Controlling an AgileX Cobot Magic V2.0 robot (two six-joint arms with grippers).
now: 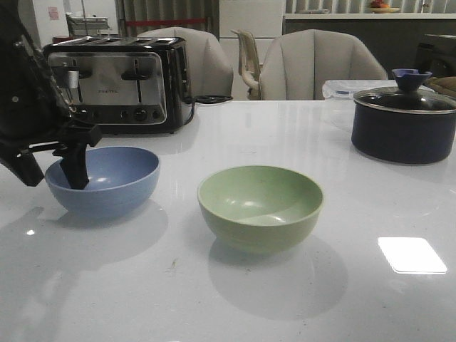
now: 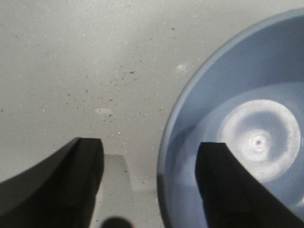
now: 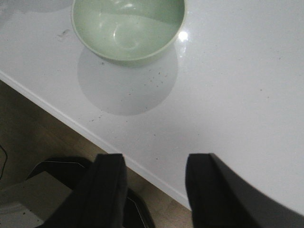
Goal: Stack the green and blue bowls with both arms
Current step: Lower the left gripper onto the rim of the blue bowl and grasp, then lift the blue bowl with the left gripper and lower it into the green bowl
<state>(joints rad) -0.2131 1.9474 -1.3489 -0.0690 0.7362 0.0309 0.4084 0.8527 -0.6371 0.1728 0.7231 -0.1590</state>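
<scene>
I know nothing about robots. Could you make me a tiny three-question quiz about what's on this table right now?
1. True or false: the left gripper has one finger inside the blue bowl and one outside its rim.
2. Which bowl sits nearer the toaster? A. the green bowl B. the blue bowl
3. Fill in: the right gripper is open and holds ____.

Key: 1 true. 2 B. 3 nothing; it hangs near the table edge, apart from the green bowl.
</scene>
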